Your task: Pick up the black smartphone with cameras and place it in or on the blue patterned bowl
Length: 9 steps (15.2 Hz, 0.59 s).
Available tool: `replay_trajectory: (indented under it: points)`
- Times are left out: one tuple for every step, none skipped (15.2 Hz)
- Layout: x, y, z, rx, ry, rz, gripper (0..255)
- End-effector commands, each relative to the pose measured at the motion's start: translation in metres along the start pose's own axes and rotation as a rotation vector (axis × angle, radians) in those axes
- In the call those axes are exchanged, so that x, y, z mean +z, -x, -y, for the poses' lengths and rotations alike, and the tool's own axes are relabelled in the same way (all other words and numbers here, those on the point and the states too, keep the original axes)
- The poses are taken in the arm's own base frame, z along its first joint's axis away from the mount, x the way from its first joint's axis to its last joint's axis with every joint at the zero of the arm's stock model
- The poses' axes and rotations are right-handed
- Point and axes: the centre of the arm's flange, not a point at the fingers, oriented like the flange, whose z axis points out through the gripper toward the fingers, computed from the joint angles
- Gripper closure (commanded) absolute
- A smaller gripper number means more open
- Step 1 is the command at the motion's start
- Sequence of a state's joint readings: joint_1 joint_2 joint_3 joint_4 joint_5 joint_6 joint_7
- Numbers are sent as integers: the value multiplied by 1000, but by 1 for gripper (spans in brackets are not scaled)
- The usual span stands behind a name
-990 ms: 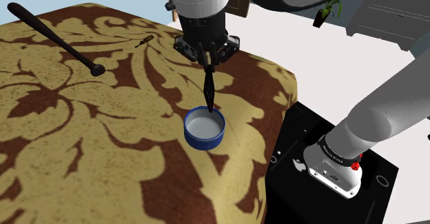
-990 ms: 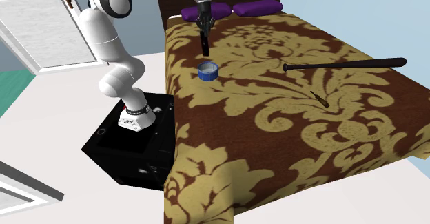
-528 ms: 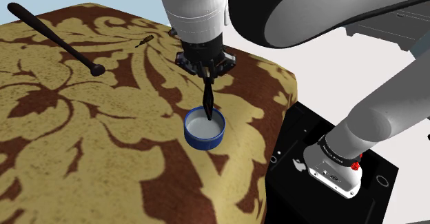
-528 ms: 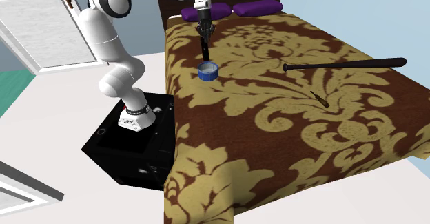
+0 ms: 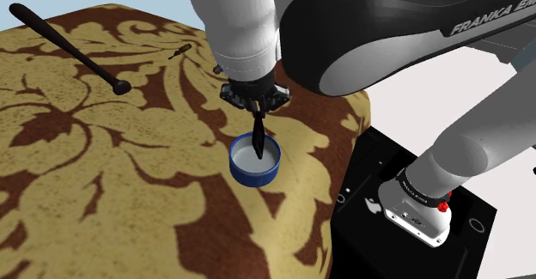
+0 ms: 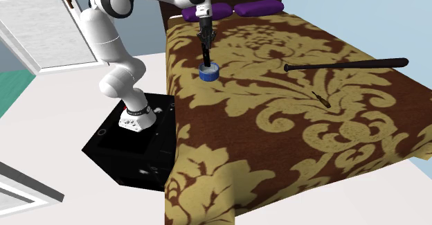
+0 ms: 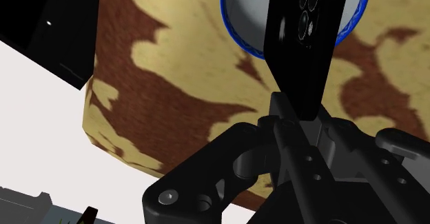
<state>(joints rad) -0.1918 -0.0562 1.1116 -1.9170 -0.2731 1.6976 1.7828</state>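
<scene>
- Where the gripper [image 5: 258,106] points straight down over the bed [image 5: 103,174], its fingers are clamped on the upper end of the phone [image 5: 259,140].
- The phone hangs upright, its lower end inside the rim of the bowl [image 5: 243,172], over the pale inside.
- Whether it touches the bowl's bottom cannot be told.
- In the wrist view the gripper [image 7: 301,123] pinches the black phone [image 7: 303,43], whose round lenses show in front of the blue-rimmed bowl [image 7: 233,19].
- The bowl [image 6: 208,72] stands on the brown-and-gold cover, near the bed's edge beside the stand [image 6: 131,147].
- A dark bat [image 6: 346,64] lies on the bed, well apart from the bowl.
- Two purple pillows [image 6: 208,11] lie at the headboard, beyond the gripper [image 6: 204,33].
</scene>
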Motion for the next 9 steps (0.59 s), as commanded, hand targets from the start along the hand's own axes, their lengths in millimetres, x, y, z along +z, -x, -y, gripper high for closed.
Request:
replay_trajectory:
  points:
    - [2, 1, 1, 0, 0, 0, 255]
    - [2, 1, 1, 0, 0, 0, 255]
    - [2, 1, 1, 0, 0, 0, 255]
    - [2, 1, 1, 0, 0, 0, 255]
    - [2, 1, 1, 0, 0, 0, 255]
    - [2, 1, 1, 0, 0, 0, 255]
    - [2, 1, 1, 0, 0, 0, 0]
    - [2, 1, 1, 0, 0, 0, 0]
    - [2, 1, 1, 0, 0, 0, 0]
